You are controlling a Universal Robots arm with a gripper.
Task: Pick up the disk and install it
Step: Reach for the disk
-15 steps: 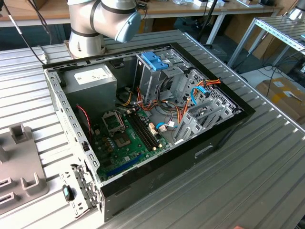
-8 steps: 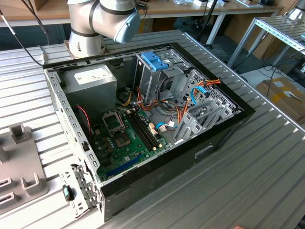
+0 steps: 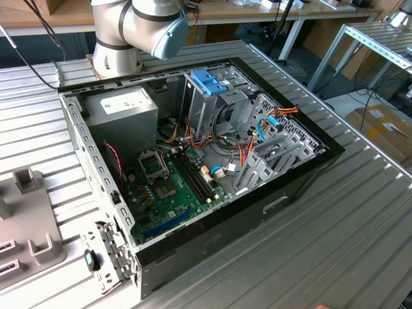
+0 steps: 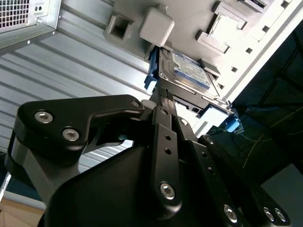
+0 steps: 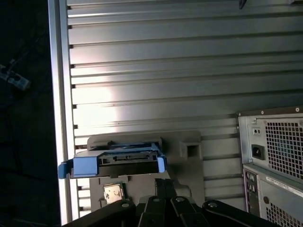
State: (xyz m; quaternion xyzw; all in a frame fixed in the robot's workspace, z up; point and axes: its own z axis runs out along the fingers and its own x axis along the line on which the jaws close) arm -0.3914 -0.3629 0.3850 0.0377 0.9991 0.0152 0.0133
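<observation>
The disk (image 4: 189,71) is a silver-grey drive with a white-and-blue label in a light-blue carrier rail. It lies in a grey holder plate (image 4: 189,19) on the ribbed metal table. In the first wrist view the disk (image 5: 128,163) shows edge-on with blue rail ends on both sides. My gripper (image 4: 164,94) points at the disk's near edge, its black fingers pressed together and holding nothing. In the first wrist view my gripper (image 5: 164,182) stops just short of the disk's connector edge. The arm's joints (image 3: 138,26) stand behind the open computer case (image 3: 193,161).
The case's rear panel (image 5: 274,161), with its vents and a power socket, stands close beside the holder plate. Inside the case a metal drive cage carries a blue bracket (image 3: 209,80), among orange and blue cables. A grey fixture (image 3: 26,212) lies at the exterior view's left. The table edge (image 5: 59,118) drops off near the disk.
</observation>
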